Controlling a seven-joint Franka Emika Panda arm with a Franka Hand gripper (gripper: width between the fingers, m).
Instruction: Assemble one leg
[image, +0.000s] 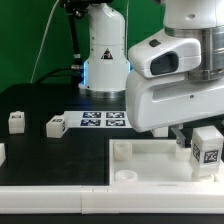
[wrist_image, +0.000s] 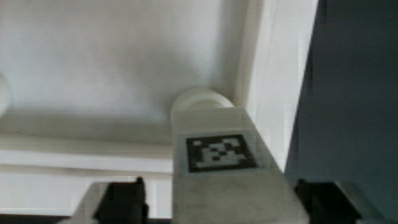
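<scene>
My gripper (image: 198, 138) is closing on a white leg (image: 207, 148) whose black-and-white tag faces the camera. The leg stands on the right end of the large white tray-like piece (image: 150, 160). In the wrist view the leg (wrist_image: 222, 150) sits between the two dark fingers (wrist_image: 121, 200), and its rounded far end lies at a corner of the tray-like piece (wrist_image: 107, 70). Two more legs (image: 17, 121) (image: 56, 126) lie on the black table at the exterior view's left.
The marker board (image: 103, 120) lies flat behind the tray-like piece, in front of the arm's white base (image: 104, 55). Another white part (image: 2, 153) shows at the exterior view's left edge. A small raised socket (image: 120, 149) stands on the tray-like piece.
</scene>
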